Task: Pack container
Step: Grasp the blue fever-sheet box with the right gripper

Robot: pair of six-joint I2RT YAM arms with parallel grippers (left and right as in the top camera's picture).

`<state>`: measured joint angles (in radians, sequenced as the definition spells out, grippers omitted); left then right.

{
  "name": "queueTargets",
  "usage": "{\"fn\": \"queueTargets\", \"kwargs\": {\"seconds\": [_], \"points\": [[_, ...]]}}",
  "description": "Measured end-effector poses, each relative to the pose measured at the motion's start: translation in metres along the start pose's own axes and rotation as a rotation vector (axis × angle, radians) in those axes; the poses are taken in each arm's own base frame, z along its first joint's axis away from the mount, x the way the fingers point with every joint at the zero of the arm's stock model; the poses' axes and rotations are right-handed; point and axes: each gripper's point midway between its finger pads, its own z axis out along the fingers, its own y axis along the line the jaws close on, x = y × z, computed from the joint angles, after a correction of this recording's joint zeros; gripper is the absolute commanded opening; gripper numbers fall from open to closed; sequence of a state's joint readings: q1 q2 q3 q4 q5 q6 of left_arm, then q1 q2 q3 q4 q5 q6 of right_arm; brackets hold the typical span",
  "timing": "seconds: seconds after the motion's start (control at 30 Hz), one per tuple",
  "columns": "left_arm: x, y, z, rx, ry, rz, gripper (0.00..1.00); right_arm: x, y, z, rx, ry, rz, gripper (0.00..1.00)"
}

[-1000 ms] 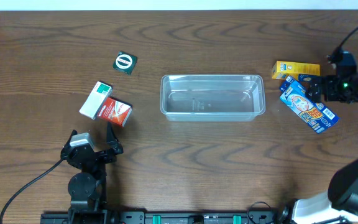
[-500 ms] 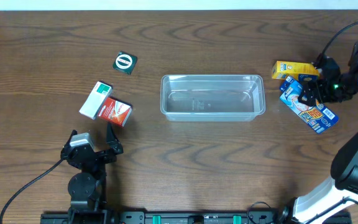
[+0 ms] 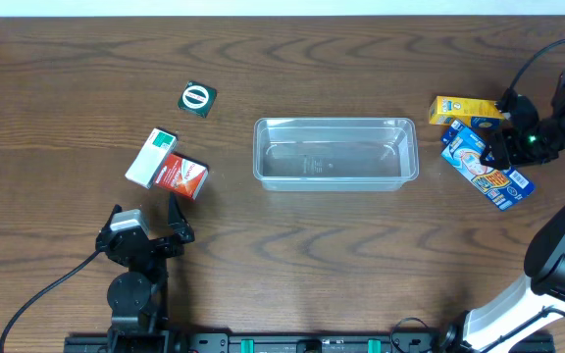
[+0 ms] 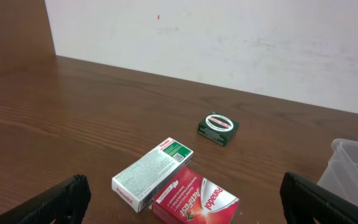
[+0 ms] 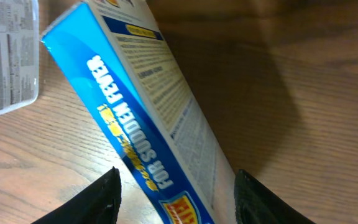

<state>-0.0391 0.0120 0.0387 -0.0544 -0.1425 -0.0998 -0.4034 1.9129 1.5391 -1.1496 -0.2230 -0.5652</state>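
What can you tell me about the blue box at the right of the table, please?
The blue box is a long, flat carton, cardboard by its look, printed with yellow and orange graphics and "FOR SUDDEN FEVER" along one side. It lies slanted on the table, right of the container, its upper corner beside a yellow box. The right gripper straddles it, jaws open.

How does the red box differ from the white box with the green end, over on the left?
Colour: the red box is red with white lettering; the white box is white with a green end. Shape: the white box looks longer and slimmer, the red box broader. Place: the red box lies nearer the container, the white box farther out. Both lie flat on the table, side by side, outside the container.
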Motion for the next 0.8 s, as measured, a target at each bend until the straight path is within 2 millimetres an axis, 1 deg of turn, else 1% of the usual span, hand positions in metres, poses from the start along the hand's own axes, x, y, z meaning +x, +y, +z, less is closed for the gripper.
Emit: {"fn": "queueTargets", "kwargs": {"seconds": [0.1, 0.2, 0.27, 0.37, 0.43, 0.6, 0.8], "points": [[0.000, 0.000, 0.000, 0.000, 0.000, 0.000, 0.98, -0.001, -0.003, 0.000, 0.006, -0.010, 0.003, 0.55], [0.000, 0.000, 0.000, 0.000, 0.000, 0.000, 0.98, -0.001, -0.005, 0.002, 0.010, -0.015, 0.005, 0.52], [0.000, 0.000, 0.000, 0.000, 0.000, 0.000, 0.98, 0.001, -0.005, 0.005, 0.006, -0.009, 0.005, 0.48], [0.000, 0.000, 0.000, 0.000, 0.000, 0.000, 0.98, 0.004, -0.003, 0.009, -0.002, -0.003, 0.008, 0.46], [0.000, 0.000, 0.000, 0.000, 0.000, 0.000, 0.98, 0.005, -0.002, 0.011, -0.005, 0.000, 0.009, 0.42], [0.000, 0.000, 0.000, 0.000, 0.000, 0.000, 0.98, 0.006, -0.002, 0.012, -0.007, 0.002, 0.014, 0.27], [0.000, 0.000, 0.000, 0.000, 0.000, 0.000, 0.98, 0.006, -0.001, 0.012, -0.011, 0.000, 0.029, 0.25]]}}
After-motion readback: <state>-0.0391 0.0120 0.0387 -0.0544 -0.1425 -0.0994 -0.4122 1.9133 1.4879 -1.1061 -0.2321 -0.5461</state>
